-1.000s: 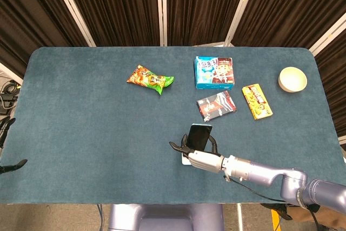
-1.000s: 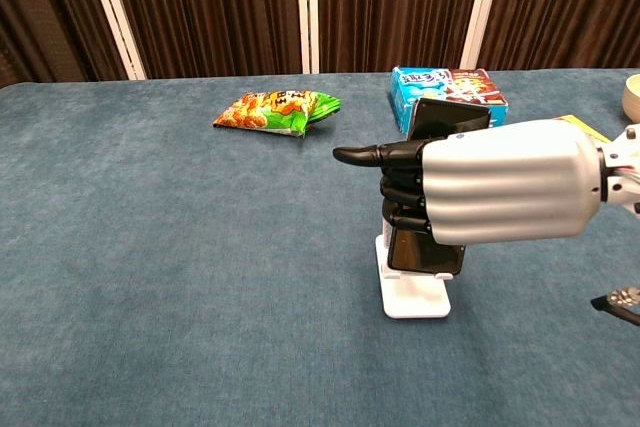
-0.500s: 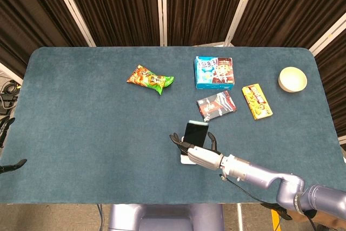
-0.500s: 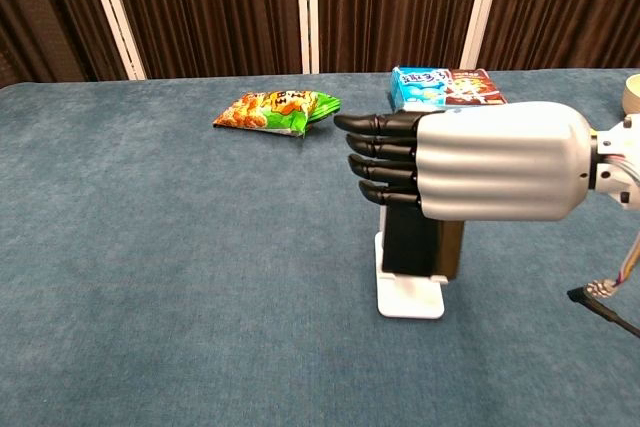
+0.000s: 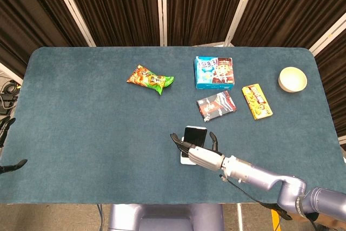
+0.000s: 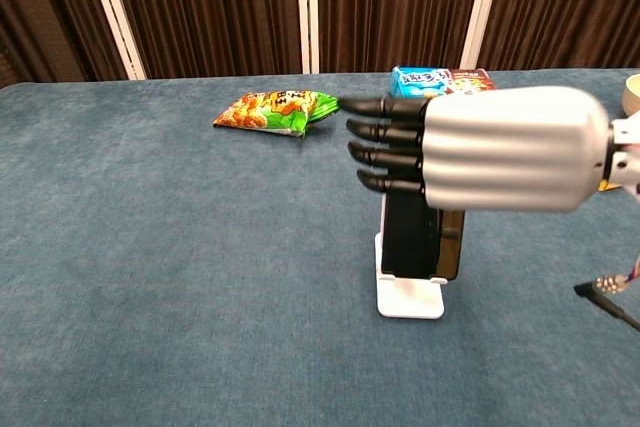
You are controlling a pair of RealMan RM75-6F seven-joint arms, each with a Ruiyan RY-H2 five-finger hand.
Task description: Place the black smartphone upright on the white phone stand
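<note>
My right robot hand (image 6: 500, 147) hovers with its fingers (image 6: 385, 157) stretched out straight and slightly apart, holding nothing. Just below and behind those fingers, the black smartphone (image 6: 412, 237) stands upright on the white phone stand (image 6: 410, 297), leaning back a little. From the head view my right robot hand (image 5: 201, 155) sits over the near side of the phone (image 5: 194, 135). Beyond my fingers on the blue desk (image 5: 81, 123) lie a green snack bag (image 5: 151, 79) and a blue box (image 5: 214, 72). My left robot hand (image 5: 6, 144) shows only at the frame edge; I cannot tell its pose.
</note>
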